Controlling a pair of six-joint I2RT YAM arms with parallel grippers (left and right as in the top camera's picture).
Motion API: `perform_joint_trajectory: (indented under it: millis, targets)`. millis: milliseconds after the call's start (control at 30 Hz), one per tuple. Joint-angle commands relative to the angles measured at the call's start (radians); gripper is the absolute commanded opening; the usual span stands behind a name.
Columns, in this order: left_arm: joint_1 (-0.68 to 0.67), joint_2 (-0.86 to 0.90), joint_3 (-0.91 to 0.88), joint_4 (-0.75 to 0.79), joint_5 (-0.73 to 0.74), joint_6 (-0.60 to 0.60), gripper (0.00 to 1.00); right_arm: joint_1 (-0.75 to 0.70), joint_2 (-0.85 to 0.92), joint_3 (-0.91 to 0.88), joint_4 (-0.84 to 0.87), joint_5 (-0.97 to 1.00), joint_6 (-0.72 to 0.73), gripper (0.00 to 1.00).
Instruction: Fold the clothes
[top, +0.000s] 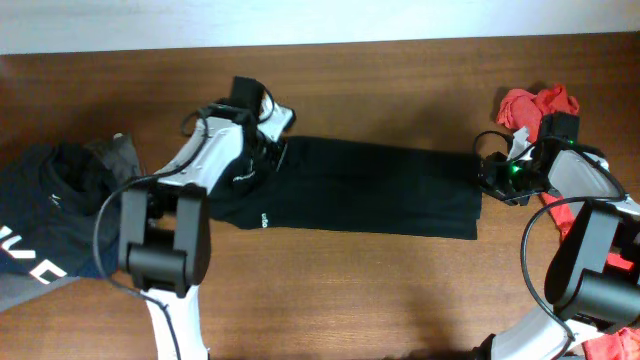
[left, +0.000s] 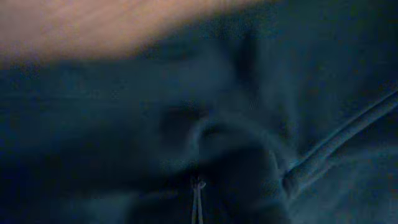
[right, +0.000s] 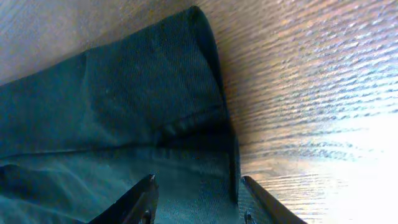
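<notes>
The clothes in hand are one large black garment (top: 370, 185), lying as a long flat strip across the middle of the wooden table (top: 350, 290), with a small white mark (top: 262, 219) near its left front edge. My left gripper (top: 264, 150) is down on the garment's far left end. In the left wrist view its fingertips (left: 198, 185) are pressed together, with dark cloth bunched around them. My right gripper (top: 492, 172) is at the garment's right end. It stands open (right: 198, 183), and the folded edge of the cloth (right: 155, 112) lies loose between its fingers.
A dark navy garment with white letters (top: 40, 225) and a grey one (top: 118, 150) lie heaped at the left edge. Red clothes (top: 535, 103) sit at the far right, and more red cloth (top: 565, 215) lies under the right arm. A pale cord (left: 342, 137) crosses the left wrist view.
</notes>
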Motion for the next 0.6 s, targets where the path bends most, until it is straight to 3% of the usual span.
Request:
perform_joint_trajectory:
  millis: [0,233,433,567]
  targets:
    - [-0.039,0.015,0.008,-0.061,-0.022,0.021,0.00,-0.003,-0.029,0.004,-0.007,-0.020,0.003,0.46]
    - [-0.095,-0.058,0.009,-0.179,-0.026,0.018,0.00,-0.003,-0.029,0.004,-0.009,-0.020,0.003,0.46]
    - [-0.093,-0.156,0.009,-0.175,-0.148,-0.029,0.00,-0.003,-0.029,0.004,-0.011,-0.020,0.003,0.46]
    - [-0.093,-0.157,0.005,-0.190,-0.143,-0.029,0.00,-0.003,-0.029,0.004,-0.012,-0.020,0.003,0.46]
